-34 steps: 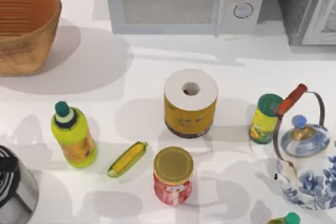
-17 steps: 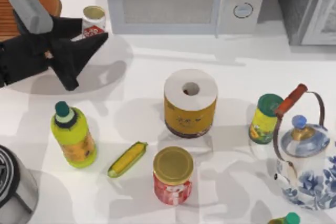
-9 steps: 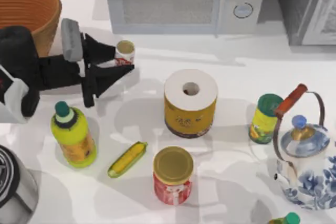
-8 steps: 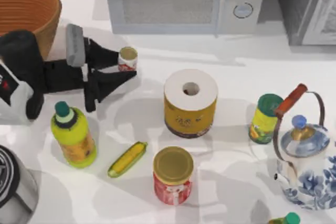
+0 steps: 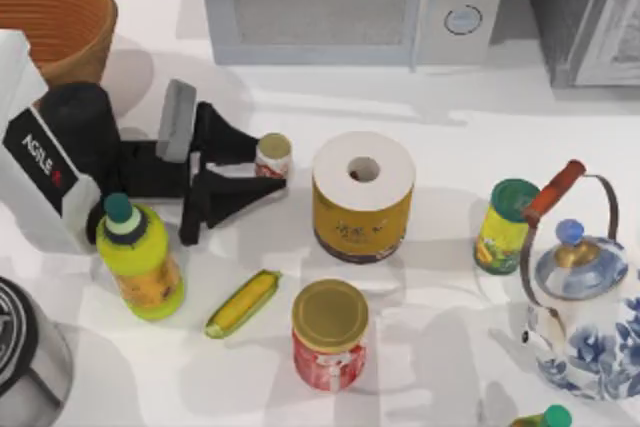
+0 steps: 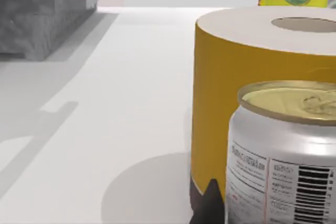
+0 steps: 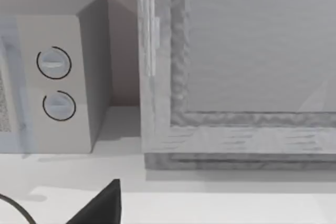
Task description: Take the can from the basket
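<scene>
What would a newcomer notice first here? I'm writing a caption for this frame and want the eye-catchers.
First, the left gripper shut on the can, out of the basket and close beside the yellow paper roll at the table's middle. Next, the blue-and-white kettle at the right edge and the red jar near the front. The microwave stands along the back.

A rendered kitchen counter is shown. A white worktop (image 5: 330, 107) is backed by a microwave (image 5: 350, 2) with two round dials, and a second grey appliance (image 5: 590, 12) is set beside it. Kitchen goods are spread over the surface: a blue-and-white kettle (image 5: 585, 312), a red jar (image 5: 328, 335), a green bottle (image 5: 138, 259), a paper roll (image 5: 363, 197) and a wicker basket (image 5: 60, 22).
</scene>
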Robot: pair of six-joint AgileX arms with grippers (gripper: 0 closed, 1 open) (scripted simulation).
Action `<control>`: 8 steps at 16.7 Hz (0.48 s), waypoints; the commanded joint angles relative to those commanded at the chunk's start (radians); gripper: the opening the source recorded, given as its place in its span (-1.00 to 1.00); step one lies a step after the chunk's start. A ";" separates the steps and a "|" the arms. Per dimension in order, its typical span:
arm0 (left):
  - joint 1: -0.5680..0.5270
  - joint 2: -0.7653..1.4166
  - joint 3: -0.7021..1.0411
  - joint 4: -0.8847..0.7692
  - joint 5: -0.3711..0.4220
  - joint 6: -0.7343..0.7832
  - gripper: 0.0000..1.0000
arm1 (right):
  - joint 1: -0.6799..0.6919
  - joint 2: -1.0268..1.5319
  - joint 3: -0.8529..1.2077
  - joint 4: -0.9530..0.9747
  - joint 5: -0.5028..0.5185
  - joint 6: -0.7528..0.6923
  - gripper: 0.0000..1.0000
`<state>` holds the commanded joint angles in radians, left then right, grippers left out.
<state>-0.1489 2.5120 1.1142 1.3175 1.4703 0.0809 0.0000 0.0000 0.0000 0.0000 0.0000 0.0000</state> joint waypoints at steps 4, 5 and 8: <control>0.000 0.000 0.000 0.000 0.000 0.000 -0.70 | 0.000 0.000 0.000 0.000 0.000 0.000 1.00; 0.000 0.000 0.000 0.000 0.000 0.000 -0.55 | 0.000 0.000 0.000 0.000 0.000 0.000 1.00; 0.000 0.000 0.000 0.000 0.000 0.000 -0.10 | 0.000 0.000 0.000 0.000 0.000 0.000 1.00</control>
<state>-0.1489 2.5120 1.1142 1.3175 1.4703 0.0809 0.0000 0.0000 0.0000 0.0000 0.0000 0.0000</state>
